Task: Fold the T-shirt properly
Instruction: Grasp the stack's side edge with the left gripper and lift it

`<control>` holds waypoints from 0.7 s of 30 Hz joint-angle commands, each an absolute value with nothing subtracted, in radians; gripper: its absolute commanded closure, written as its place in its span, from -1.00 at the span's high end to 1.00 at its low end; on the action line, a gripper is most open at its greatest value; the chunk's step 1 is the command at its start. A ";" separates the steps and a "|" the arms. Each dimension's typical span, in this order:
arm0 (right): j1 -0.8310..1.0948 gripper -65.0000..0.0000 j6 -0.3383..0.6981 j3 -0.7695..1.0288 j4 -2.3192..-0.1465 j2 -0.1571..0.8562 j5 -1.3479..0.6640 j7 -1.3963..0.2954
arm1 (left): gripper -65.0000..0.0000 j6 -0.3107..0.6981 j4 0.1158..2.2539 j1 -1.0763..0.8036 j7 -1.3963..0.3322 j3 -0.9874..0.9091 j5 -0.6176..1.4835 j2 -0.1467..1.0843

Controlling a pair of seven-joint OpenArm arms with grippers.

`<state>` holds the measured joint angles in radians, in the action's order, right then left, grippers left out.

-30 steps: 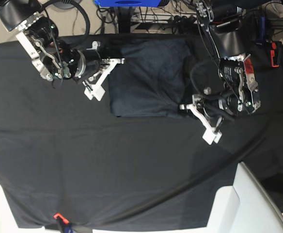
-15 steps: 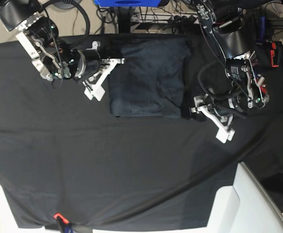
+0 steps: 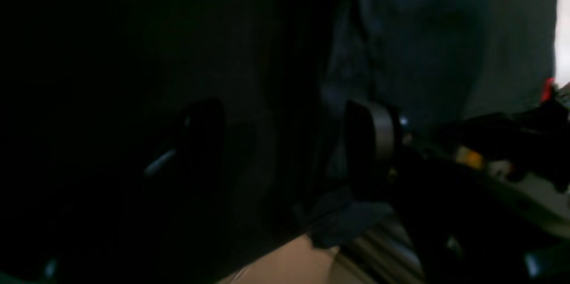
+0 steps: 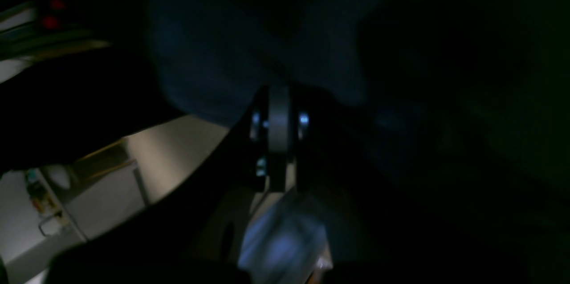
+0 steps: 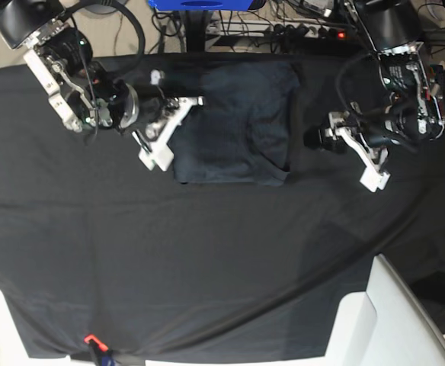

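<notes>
On a table draped in a black tablecloth [image 5: 207,259], the T-shirt [image 5: 234,122] is laid near the far edge, already folded into a compact rectangle with a slightly rumpled lower hem. The left gripper [image 5: 344,149], seen at the right of the overhead view, is held clear of the shirt's right edge with its jaws spread and nothing between them. The right gripper [image 5: 178,114] is pressed together at the shirt's left edge; whether fabric is pinched there cannot be told, as the wrist views are too dark. The fold appears nearly finished. For a tidy result, the right jaws are best opened and drawn away sideways, low and slowly, so the top layer is not dragged, and the lower hem is then smoothed flat.
</notes>
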<state>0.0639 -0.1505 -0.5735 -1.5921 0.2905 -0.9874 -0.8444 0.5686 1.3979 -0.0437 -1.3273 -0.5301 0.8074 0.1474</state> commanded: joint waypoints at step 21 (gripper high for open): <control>0.059 -0.92 -0.148 -0.565 -1.641 0.292 -1.001 -0.834 | 0.27 0.573 1.133 -0.065 -1.056 -0.337 0.845 0.124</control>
<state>0.0677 -0.1505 -0.5713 -1.6215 0.2932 -0.9878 -0.8398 0.5766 1.1294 -0.0673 -1.0382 -0.3412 0.8669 0.1211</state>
